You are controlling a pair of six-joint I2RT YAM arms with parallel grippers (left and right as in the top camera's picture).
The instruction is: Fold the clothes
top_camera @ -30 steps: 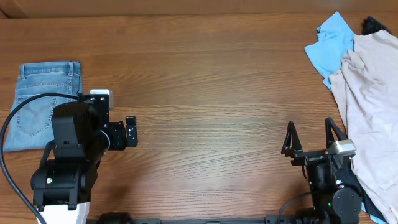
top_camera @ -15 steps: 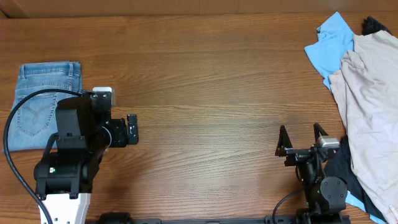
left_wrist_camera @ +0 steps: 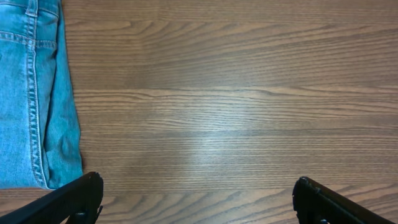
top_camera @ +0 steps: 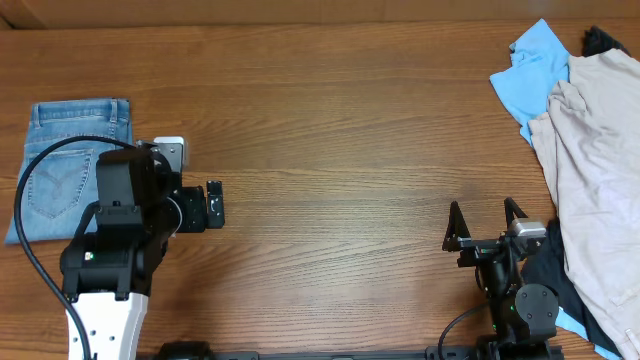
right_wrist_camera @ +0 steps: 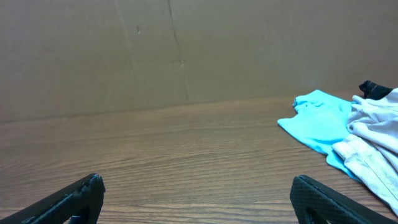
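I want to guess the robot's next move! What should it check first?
1. Jeans folded into a block at the left of the table: ok.
2. Fold tidy all over: cannot tell, the left arm hides one corner in the overhead view.
3. Left gripper open, holding nothing: ok.
4. Right gripper open and empty: ok.
5. Blue shirt and beige garment laid flat: not ok, both lie crumpled at the right.
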